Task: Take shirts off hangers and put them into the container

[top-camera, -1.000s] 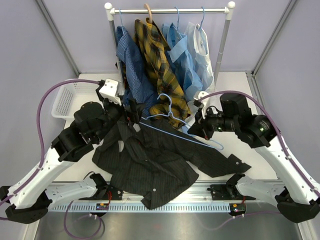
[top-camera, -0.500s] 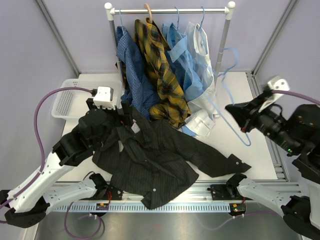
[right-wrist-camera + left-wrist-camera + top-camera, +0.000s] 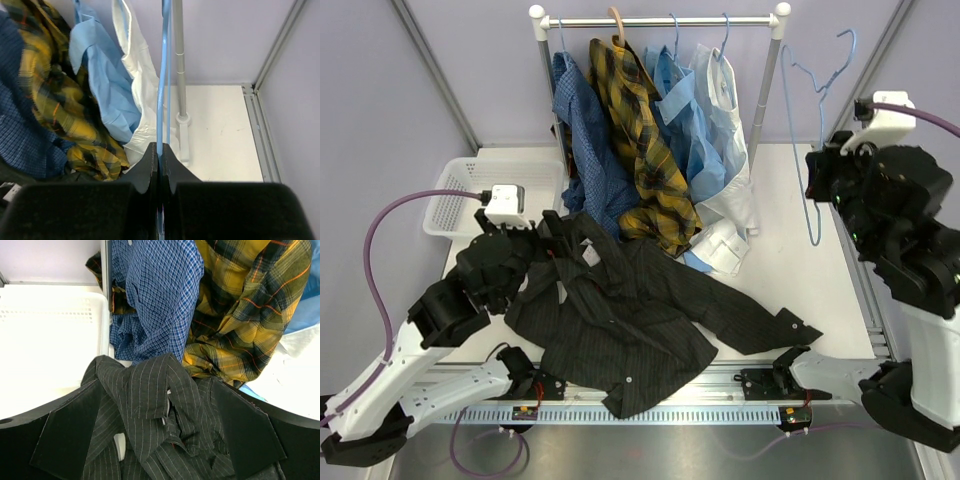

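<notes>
Our left gripper (image 3: pixel 156 405), jaws wide apart, hovers over the collar of the black pinstriped shirt (image 3: pixel 630 320). The shirt lies spread on the worktop (image 3: pixel 780 255), its long axis running roughly eleven to five o'clock in the top view. The white laundry basket (image 3: pixel 448 205) sits at ten o'clock of that collar, so the left arm is nearer; the right gripper (image 3: pixel 159 155), jaws clamped on the bare light-blue wire hanger (image 3: pixel 161 75), is raised at two o'clock.

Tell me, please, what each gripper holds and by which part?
The right gripper is shut on the thin light-blue wire hanger, pinching a straight stretch of its wire. The left gripper is open, holding nothing.
</notes>
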### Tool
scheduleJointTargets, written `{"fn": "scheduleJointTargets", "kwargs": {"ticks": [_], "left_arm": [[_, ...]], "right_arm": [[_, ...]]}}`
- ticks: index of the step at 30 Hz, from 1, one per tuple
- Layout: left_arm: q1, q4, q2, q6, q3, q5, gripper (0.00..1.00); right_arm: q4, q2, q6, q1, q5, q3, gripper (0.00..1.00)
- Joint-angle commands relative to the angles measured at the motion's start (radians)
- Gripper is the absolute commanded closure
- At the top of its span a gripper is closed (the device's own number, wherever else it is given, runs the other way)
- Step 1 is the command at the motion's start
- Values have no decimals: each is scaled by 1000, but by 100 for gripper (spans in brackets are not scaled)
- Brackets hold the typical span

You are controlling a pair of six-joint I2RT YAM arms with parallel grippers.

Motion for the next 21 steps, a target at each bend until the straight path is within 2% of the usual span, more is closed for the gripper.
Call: {"fn": "scheduleJointTargets", "kwargs": {"ticks": [1,8,12,17,21], "left_arm": [[4,4,-13,-36,-16,8,1],[5,-15,-44,-42,-25,59,1],[5,-36,-67,-49,-35,91,1],[4,-35,-98,-49,-65,119,1],[5,-36,-111,-44,-85,146,1]], "right_arm": [[-37,77,18,-83,-39,74,100],[-58,242,12,-174,-207,171,100],[-69,284,38,-180,-274,200,100],[-57,313,37,-186,-268,202,100],[-83,420,-9,-236,-294,307,100]]}}
